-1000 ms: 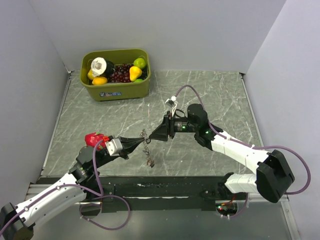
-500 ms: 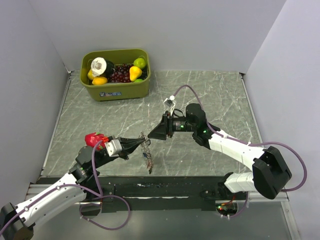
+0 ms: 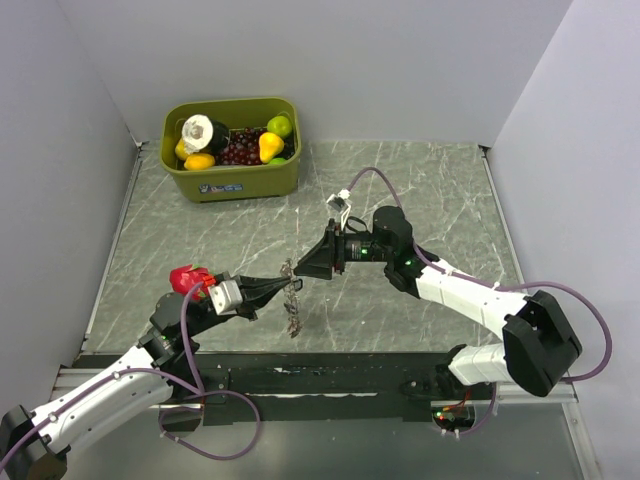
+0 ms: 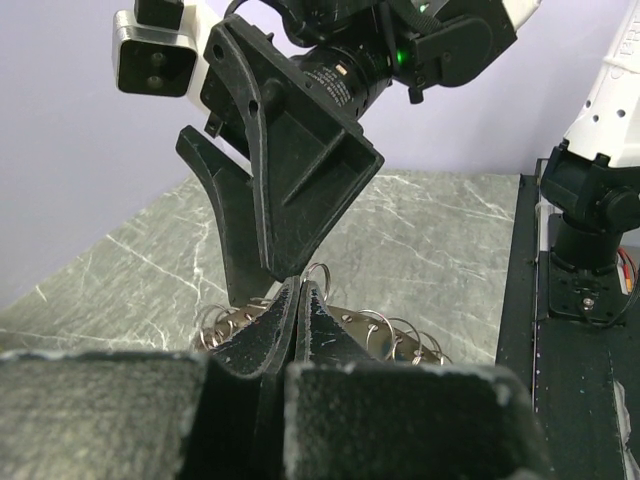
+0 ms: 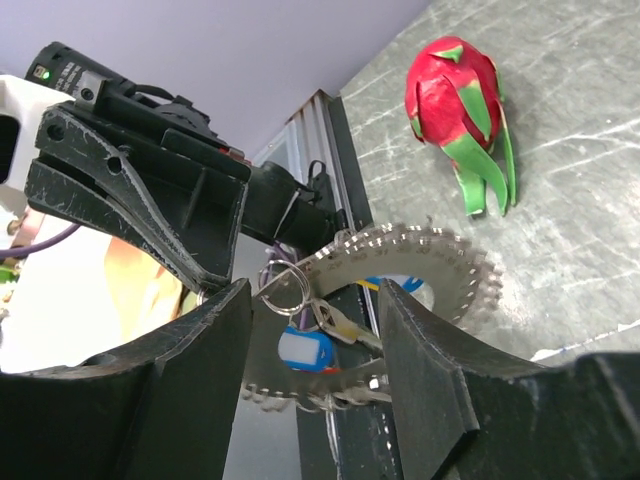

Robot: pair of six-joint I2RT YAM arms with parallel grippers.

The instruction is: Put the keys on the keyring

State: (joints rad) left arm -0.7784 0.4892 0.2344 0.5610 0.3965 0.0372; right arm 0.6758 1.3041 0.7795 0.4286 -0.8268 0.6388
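Observation:
The keyring (image 3: 292, 296) is a thin grey metal band with toothed edges and small split rings, hanging over the table's near middle. My left gripper (image 3: 290, 284) is shut on it; in the left wrist view the closed jaws (image 4: 298, 292) pinch a split ring, with the band (image 4: 400, 335) spread behind. Keys (image 3: 296, 320) dangle below. My right gripper (image 3: 300, 272) is open, tip to tip with the left. In the right wrist view its jaws (image 5: 312, 300) straddle the keyring (image 5: 420, 250), a split ring and a blue-headed key (image 5: 305, 348). Other keys are mostly hidden.
A green bin (image 3: 232, 178) of toy fruit stands at the back left. A red dragon fruit (image 3: 190, 278) lies beside the left arm and shows in the right wrist view (image 5: 460, 110). Grey walls close in the left, back and right.
My right gripper has barely moved and is still at the left gripper's tip. The hanging keyring and keys have swung slightly. The left arm has barely moved.

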